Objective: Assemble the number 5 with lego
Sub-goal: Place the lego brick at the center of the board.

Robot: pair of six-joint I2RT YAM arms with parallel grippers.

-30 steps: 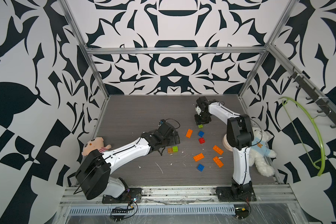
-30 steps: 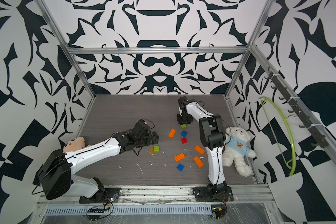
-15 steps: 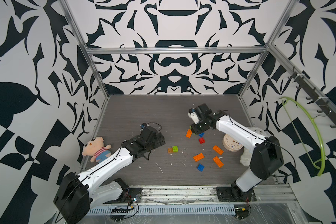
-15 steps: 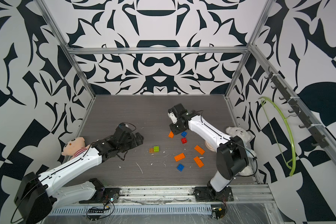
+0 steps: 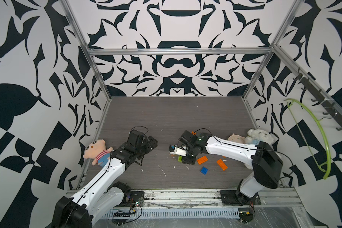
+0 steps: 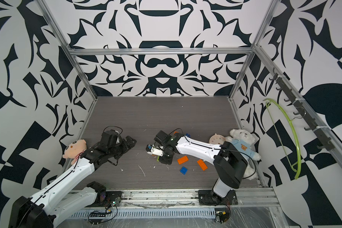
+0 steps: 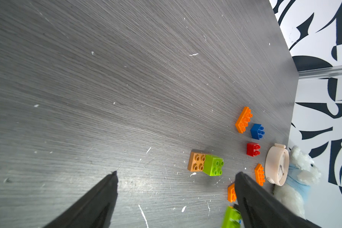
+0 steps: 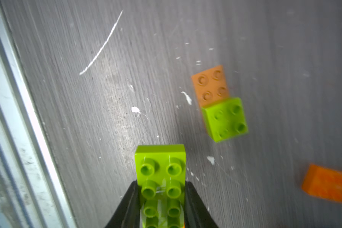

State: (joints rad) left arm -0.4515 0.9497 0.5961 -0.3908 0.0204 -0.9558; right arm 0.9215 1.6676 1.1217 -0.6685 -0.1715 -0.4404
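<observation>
My right gripper [image 8: 160, 184] is shut on a lime green oblong lego brick [image 8: 160, 167] and holds it low over the table, just short of a brown-orange square [image 8: 210, 84] joined to a lime green square [image 8: 225, 119]. In both top views this gripper [image 5: 184, 159] sits at front centre. My left gripper [image 7: 175, 175] is open and empty, off to the left [image 5: 151, 143]. Loose lego lies to the right: an orange oblong [image 7: 243, 120], a blue brick [image 7: 257, 131], a red brick [image 7: 253, 149], three orange oblongs [image 5: 202, 159] [image 5: 222, 164] and a second blue brick [image 5: 204, 170].
A pink plush doll [image 5: 96, 152] lies by the left wall. A white teddy bear [image 5: 260, 137] and a small round clock [image 5: 236, 138] sit at the right wall. A green hanger [image 5: 322, 138] hangs outside. A metal rail [image 5: 186, 194] runs along the front edge.
My right arm swung from the back of the table forward to the centre, carrying the lime green oblong. My left arm drew back to the left, away from the joined squares.
</observation>
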